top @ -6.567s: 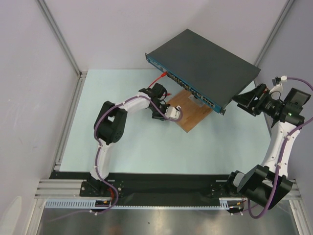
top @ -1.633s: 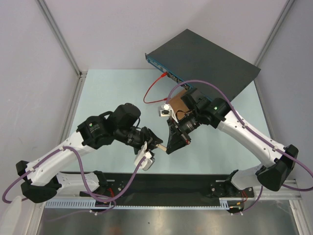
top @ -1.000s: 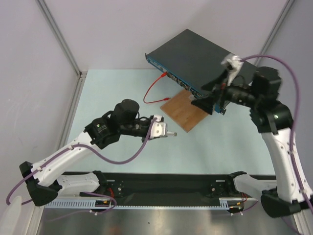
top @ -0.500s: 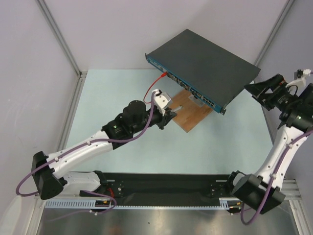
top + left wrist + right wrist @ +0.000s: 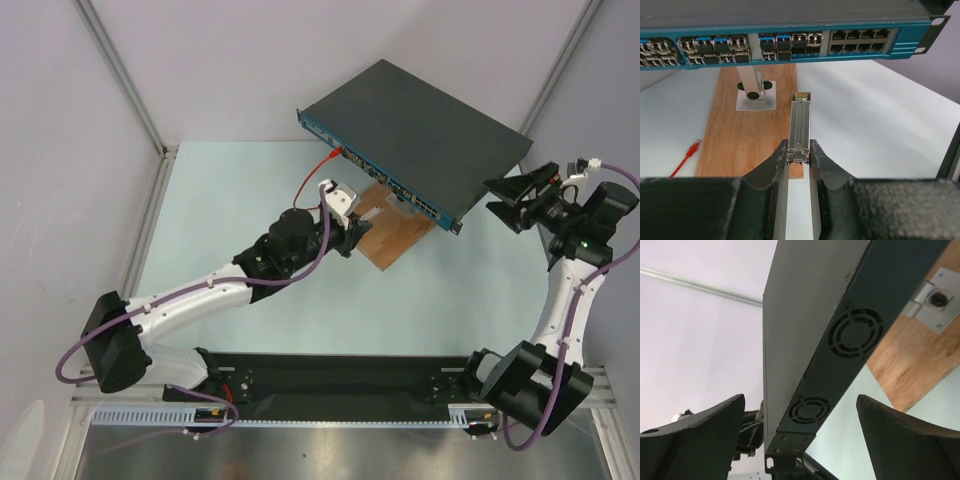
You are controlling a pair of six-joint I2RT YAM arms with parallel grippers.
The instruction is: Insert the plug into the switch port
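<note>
Left tool (image 5: 799, 152) pinched the plug (image 5: 800, 117) by its tail; the left wrist view showed its tip short of the switch (image 5: 790, 22) dead ahead. Right tool (image 5: 800, 412) was spread wide, the switch's fan-vented side before it.

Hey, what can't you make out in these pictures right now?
- Top view: the plug is too small, though mostly in view, sticking out of the left gripper.
- Left wrist view: the switch front runs off the left edge; the red cable is cut off by the gripper.
- Right wrist view: the sockets are hidden; only the switch's vented side shows.
</note>
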